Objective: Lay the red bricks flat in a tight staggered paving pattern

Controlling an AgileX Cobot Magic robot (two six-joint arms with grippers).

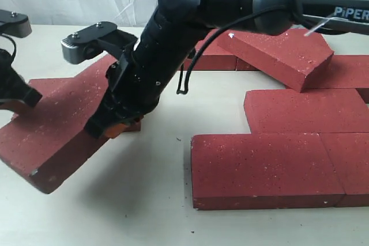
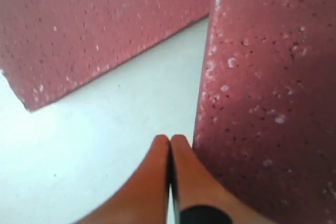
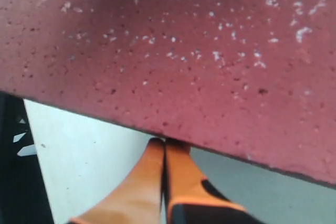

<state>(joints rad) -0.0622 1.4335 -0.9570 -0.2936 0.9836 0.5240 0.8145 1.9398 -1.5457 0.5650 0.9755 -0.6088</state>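
Several red bricks show in the exterior view. One big brick [image 1: 55, 133] on the left is held up tilted between my two grippers, casting a shadow on the table. My right gripper [image 1: 113, 129] reaches across to it, shut, with its orange tips [image 3: 167, 143] against the lower edge of that brick [image 3: 184, 51]. My left gripper [image 2: 170, 139] is shut over the bare table, right against that brick's edge [image 2: 262, 103], with another brick [image 2: 94, 24] further off. Three bricks [image 1: 256, 168] [image 1: 305, 110] [image 1: 349, 162] lie flat and close together at the right.
At the back right a brick [image 1: 282, 53] leans tilted on other bricks [image 1: 213, 57]. The right arm's thick black body [image 1: 173, 44] spans the middle of the scene. The left arm's black parts [image 1: 14, 87] stand at the far left edge. The table [image 1: 144, 200] is white.
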